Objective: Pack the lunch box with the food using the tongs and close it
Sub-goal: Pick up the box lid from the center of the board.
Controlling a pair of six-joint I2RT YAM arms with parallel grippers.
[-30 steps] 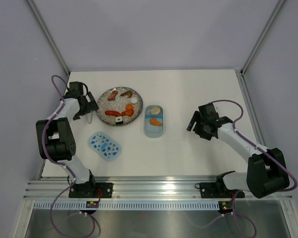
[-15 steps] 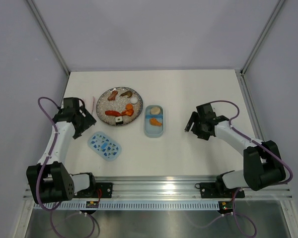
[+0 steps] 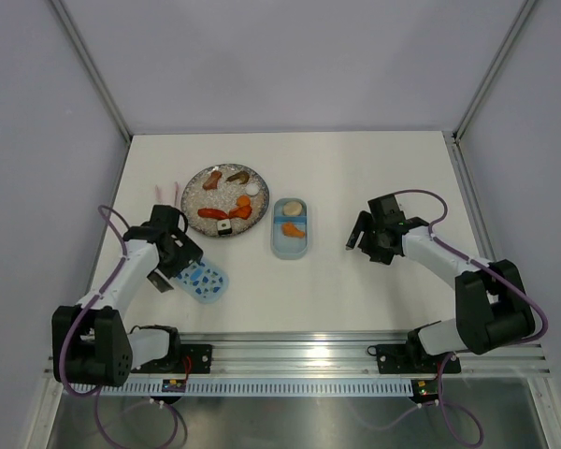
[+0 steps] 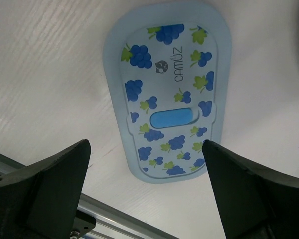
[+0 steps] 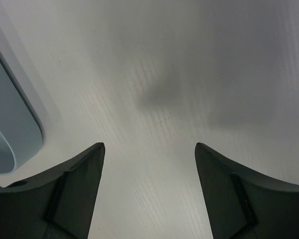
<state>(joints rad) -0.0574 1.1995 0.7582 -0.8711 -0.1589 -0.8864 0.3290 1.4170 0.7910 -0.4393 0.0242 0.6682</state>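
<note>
The lunch box point(image 3: 291, 245) stands open mid-table with an orange piece point(image 3: 293, 228) and a pale piece point(image 3: 294, 208) of food inside. More food lies on the grey plate point(image 3: 194, 194). The tongs point(image 3: 174, 192) lie on the table left of the plate, held by nothing. The lid point(image 3: 206, 279) lies flat near the front left. My left gripper point(image 3: 175, 265) hovers open over its left end; in the left wrist view the lid point(image 4: 172, 94) shows blue grape prints, and the left gripper point(image 4: 145, 143) is empty. My right gripper point(image 3: 352, 236) is open right of the box; the right wrist view shows this gripper point(image 5: 148, 145) empty, the box edge point(image 5: 10, 124) at its left.
The aluminium rail point(image 3: 299, 348) runs along the near edge, and it shows close behind the left fingers point(image 4: 55, 174). Grey walls enclose the table on three sides. White tabletop lies between the box and the right gripper.
My left arm has swung from beside the plate down to the lid, leaving the tongs lying on the table. The right arm has barely shifted.
</note>
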